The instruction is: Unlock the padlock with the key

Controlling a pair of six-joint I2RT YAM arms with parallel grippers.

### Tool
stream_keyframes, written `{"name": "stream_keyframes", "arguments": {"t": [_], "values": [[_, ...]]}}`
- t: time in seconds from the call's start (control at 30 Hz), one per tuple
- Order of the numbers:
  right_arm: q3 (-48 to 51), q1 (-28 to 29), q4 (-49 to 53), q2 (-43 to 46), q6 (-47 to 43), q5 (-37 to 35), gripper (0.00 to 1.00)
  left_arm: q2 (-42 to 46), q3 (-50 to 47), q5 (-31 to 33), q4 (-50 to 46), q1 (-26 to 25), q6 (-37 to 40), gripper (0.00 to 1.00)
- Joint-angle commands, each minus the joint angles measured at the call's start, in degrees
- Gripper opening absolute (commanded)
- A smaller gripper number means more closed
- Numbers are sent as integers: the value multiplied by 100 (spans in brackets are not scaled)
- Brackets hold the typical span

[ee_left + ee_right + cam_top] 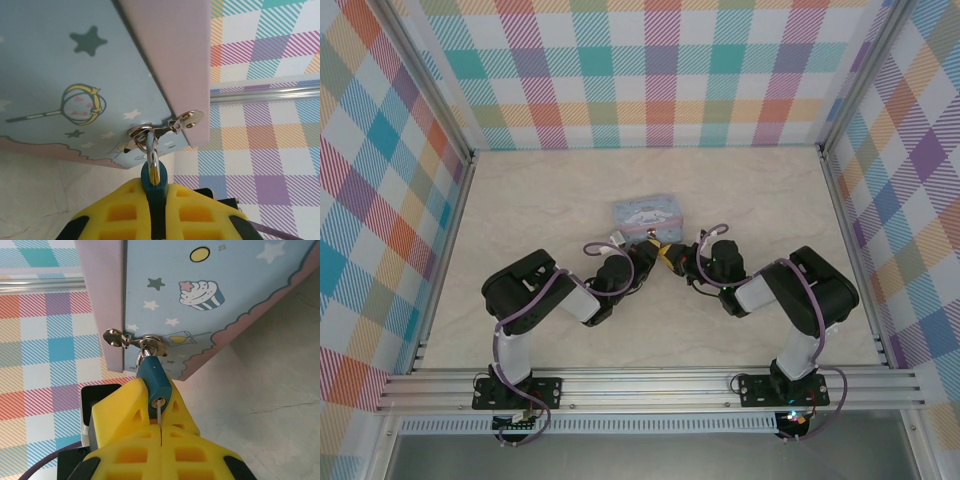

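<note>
L gripper (pixel 152 194) is pinching the padlock (pixel 152 176) by its teal body, w/ yellow fingers (pixel 120 210) pressing on both sides. The padlock's shackle (pixel 153 156) is hanging thru the metal hasp (pixel 186 118) at the tin's (pixel 75 75) front, so the lock is sitting just off the tin's edge, above the table (pixel 30 200).

In R wrist view, R gripper (pixel 161 429) is squeezing together on the key (pixel 158 412). A thin bit of blade is showing btwn the fingertips & the padlock base, its tip sitting in the keyhole. The key's head is hiding inside the pads. Can't tell if the shackle is latched or loose.

From the top cam, both grippers are meeting nose to nose just in front of the tin, which is lying near the table's middle.
</note>
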State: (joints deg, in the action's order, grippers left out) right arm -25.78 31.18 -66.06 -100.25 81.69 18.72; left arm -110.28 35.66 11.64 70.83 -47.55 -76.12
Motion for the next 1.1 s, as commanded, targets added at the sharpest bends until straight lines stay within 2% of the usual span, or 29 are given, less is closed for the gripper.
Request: {"name": "stream_keyframes", "arguments": {"t": [0.0, 0.5, 0.8, 1.07], "values": [[-288, -83, -235, 52, -171, -152, 2, 13, 132, -1156, 574, -395, -96, 0], [6, -708, -181, 99, -302, 79, 1, 147, -138, -1054, 581, -396, -87, 0], [-181, -686, -31, 95, -360, 155, 1, 78, -60, -1120, 590, -408, -112, 0], [-177, -312, -254, -33, -139, 1, 1, 61, 10, -1041, 579, -402, -126, 0]]}}
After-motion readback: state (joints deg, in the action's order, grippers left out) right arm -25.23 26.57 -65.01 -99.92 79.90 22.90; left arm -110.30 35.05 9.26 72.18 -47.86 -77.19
